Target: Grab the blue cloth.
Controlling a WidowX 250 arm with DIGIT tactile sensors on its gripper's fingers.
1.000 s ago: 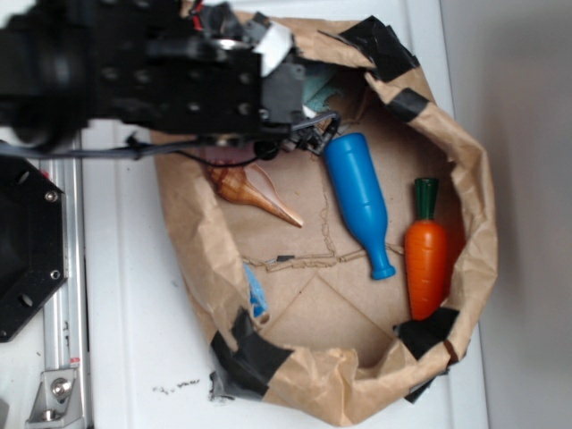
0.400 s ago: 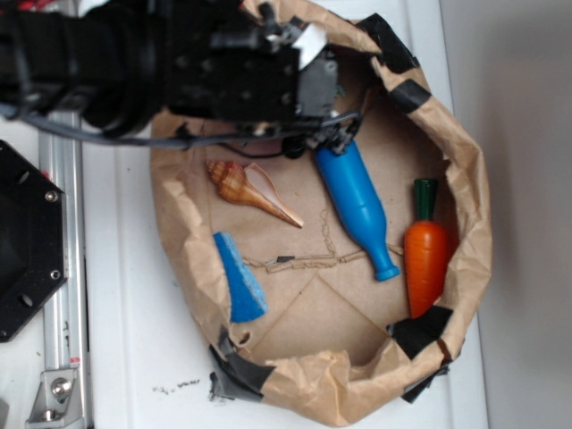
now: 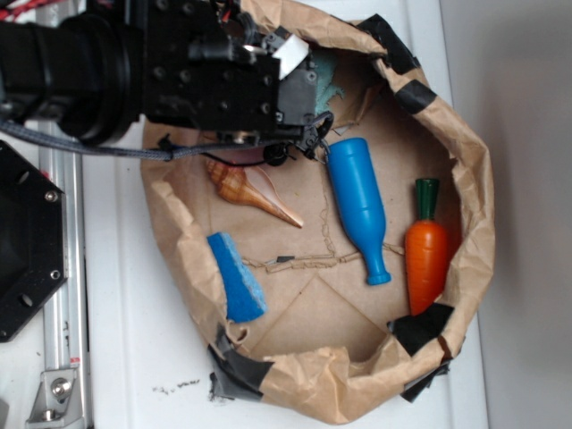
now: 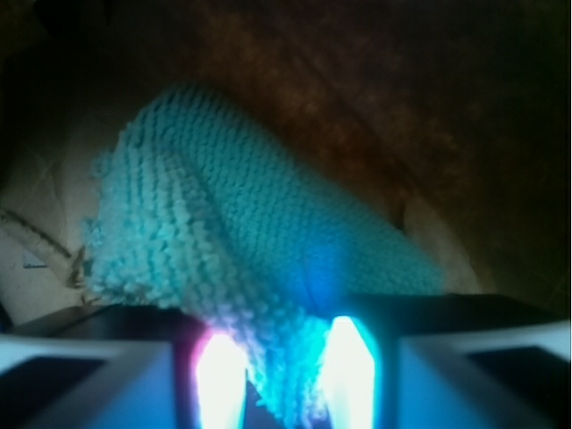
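The blue cloth, pale teal and fuzzy, fills the wrist view and bunches up between my two glowing fingertips. My gripper is shut on a fold of it. In the exterior view only a small teal corner of the blue cloth peeks out past the black arm at the top of the paper bag. The gripper itself is mostly hidden under the arm there.
Inside the brown paper bag lie a glossy blue bottle, a carrot, a seashell and a bright blue sponge. The bag's taped walls rise around the gripper.
The arm has shifted within the bag's top end. The bag's left wall has opened out, uncovering the blue sponge. The bottle has turned slightly.
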